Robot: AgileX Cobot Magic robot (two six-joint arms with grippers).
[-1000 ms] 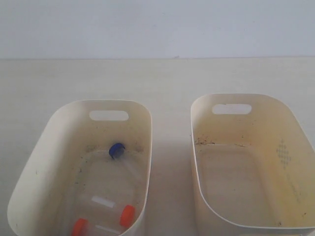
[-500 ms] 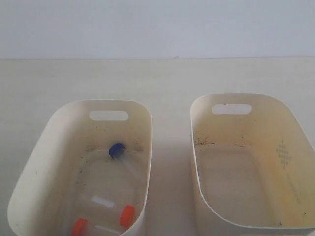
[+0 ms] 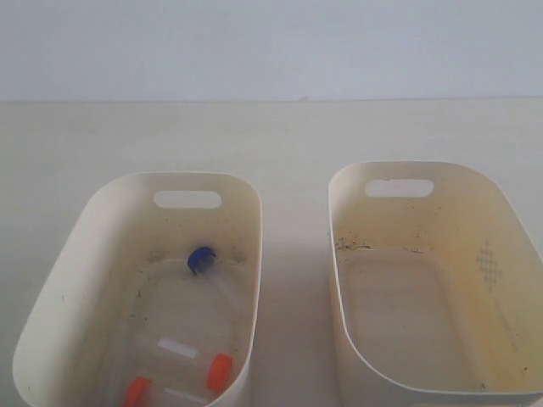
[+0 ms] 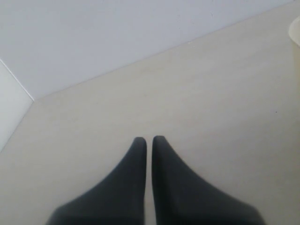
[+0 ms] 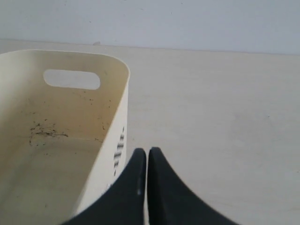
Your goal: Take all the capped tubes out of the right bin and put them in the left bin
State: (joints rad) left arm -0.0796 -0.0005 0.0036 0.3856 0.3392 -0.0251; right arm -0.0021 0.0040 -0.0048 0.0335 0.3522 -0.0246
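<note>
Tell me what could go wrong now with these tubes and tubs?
Only three caps show in the speckled cream oval plastic tub: one dark blue cap, two orange-red caps. A fourth tube might get missed. The shut right gripper sits near the diamond-marked cream tub and might bump it.

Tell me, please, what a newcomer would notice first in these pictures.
Bright caps in the left cream oval plastic tub: a clear tube with a dark blue cap toward its far end, two orange-red-capped tubes at its near end. The matching right tub, with a grey dotted diamond, shows no tubes.
</note>
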